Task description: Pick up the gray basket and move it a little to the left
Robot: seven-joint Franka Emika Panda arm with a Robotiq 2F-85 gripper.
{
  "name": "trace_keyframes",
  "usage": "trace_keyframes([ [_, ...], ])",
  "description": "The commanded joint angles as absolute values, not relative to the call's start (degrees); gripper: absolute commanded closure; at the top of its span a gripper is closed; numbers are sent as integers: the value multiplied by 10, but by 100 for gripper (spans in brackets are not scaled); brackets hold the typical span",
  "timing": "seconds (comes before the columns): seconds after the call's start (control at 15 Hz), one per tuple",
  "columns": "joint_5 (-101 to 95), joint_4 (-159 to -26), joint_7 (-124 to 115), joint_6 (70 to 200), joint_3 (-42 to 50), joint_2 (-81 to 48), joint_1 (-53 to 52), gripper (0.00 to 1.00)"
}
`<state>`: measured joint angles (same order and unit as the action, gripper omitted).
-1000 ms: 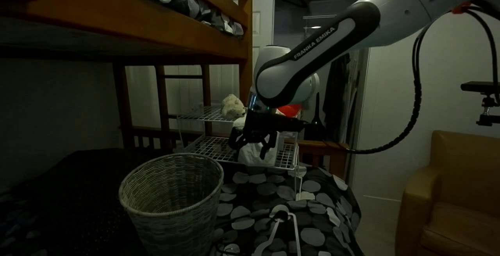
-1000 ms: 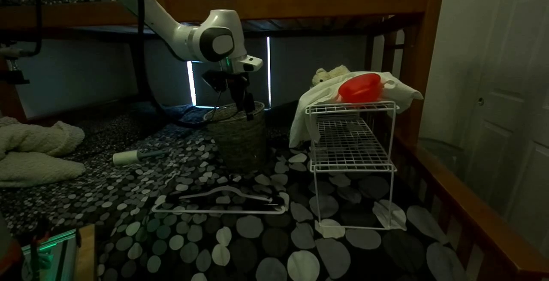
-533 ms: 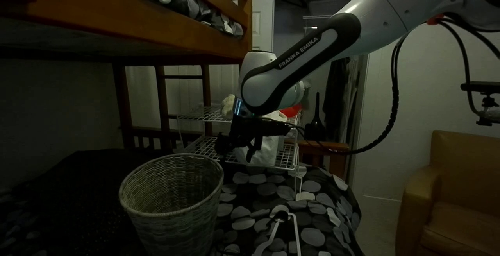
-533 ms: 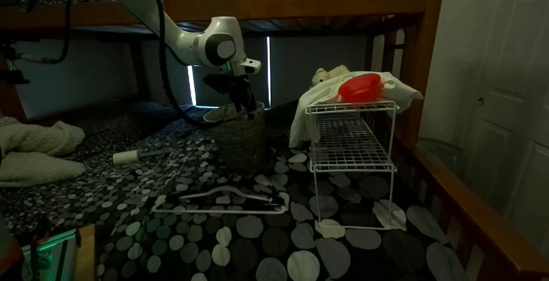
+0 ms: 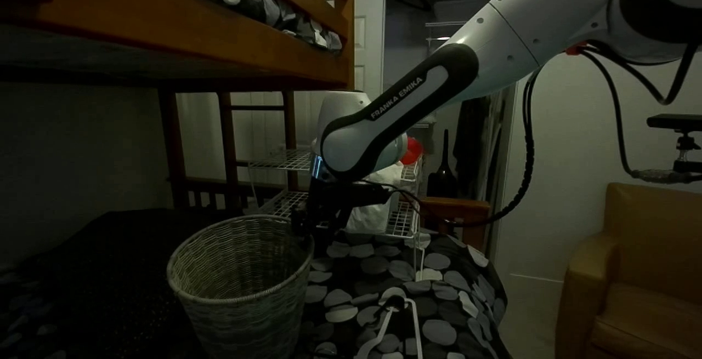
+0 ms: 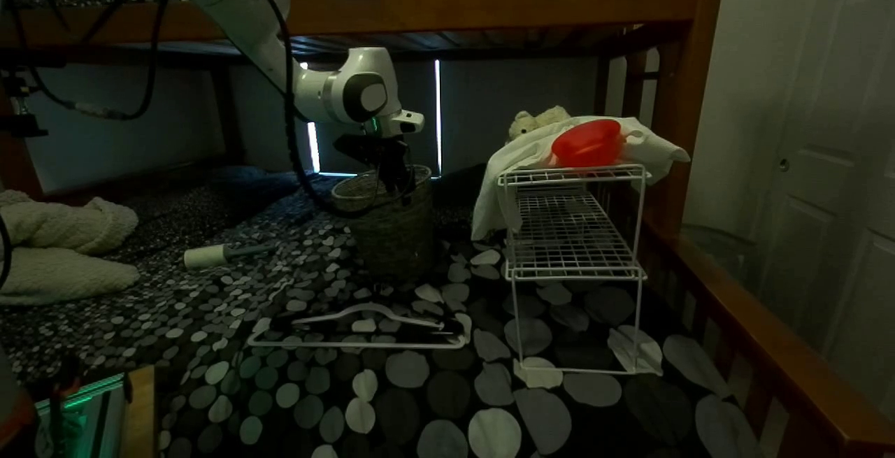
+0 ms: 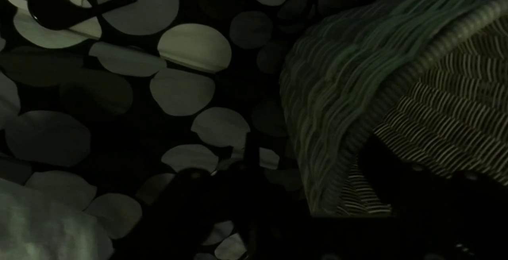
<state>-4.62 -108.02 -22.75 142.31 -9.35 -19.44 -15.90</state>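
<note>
Gripper [image 7: 310, 137]: lower since the earlier frame, parted fingers now astride the rim of the gray basket [image 6: 398, 241]; nothing clenched, contact cannot be told. Grasp seemingly next, lift not yet made. Left to right, in an exterior view: pale fleecy cloth [image 6: 63, 281]; white-headed roller [image 6: 204, 257], possibly obstructing a leftward set-down; hangers [image 6: 360, 345], just before the basket; gray basket, upright on dotted bedding [image 6: 444, 391]; white wire rack [image 6: 577, 277], apart, bearing white sheeting [image 6: 535, 143] and red item [image 6: 587, 145].
</note>
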Motion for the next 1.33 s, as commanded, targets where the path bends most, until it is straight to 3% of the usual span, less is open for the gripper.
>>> trace_keyframes([
  [0.0,-61,-1060,-235,1419,-76,-217,-176,65],
  [0.33,-63,-1047,-239,1421,-64,-227,-184,100],
  [0.73,15,-1063,-158,1423,-99,-188,-143,97],
  [1.27,303,-1138,215,1377,-361,-40,131,97],
])
